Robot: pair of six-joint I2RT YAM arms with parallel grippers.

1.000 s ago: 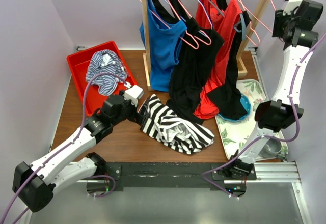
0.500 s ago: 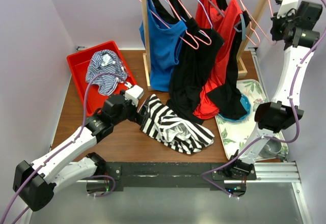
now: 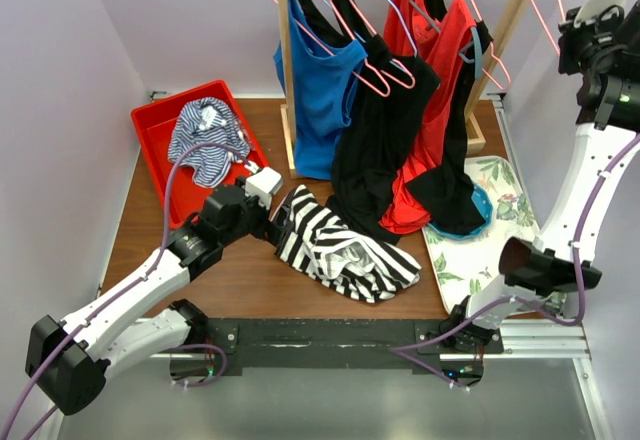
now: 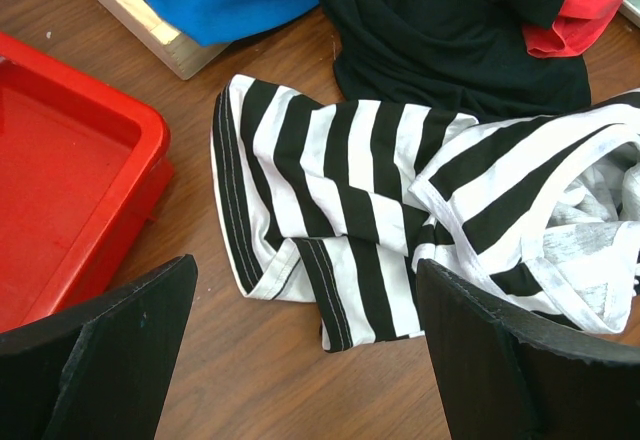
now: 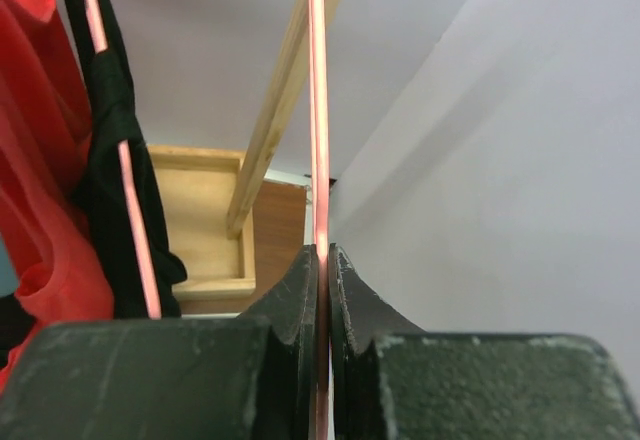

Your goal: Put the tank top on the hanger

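The tank top (image 3: 345, 245), with bold black and white stripes, lies crumpled on the wooden table in front of the rack. In the left wrist view the tank top (image 4: 400, 190) fills the middle. My left gripper (image 3: 281, 222) hovers at its left end. Seen from its own wrist, the left gripper (image 4: 305, 295) is open, with the hem corner between its fingers and nothing held. High at the right, my right gripper (image 3: 568, 48) is shut on a wire of the pink hanger (image 3: 537, 10). The right wrist view shows the right gripper (image 5: 323, 256) pinching that hanger (image 5: 318, 110).
A red tray (image 3: 150, 132) at the left holds a thin blue-striped garment (image 3: 205, 140). The wooden rack (image 3: 283, 60) carries a blue top (image 3: 320, 90), a black top (image 3: 380, 150), a red top (image 3: 440, 110) and more hangers (image 3: 372, 72). A floral tray (image 3: 500, 222) lies at the right.
My right gripper closed on the pink hanger's wire and rose up and to the right, taking the hanger with it. The left arm and the tank top stayed still.
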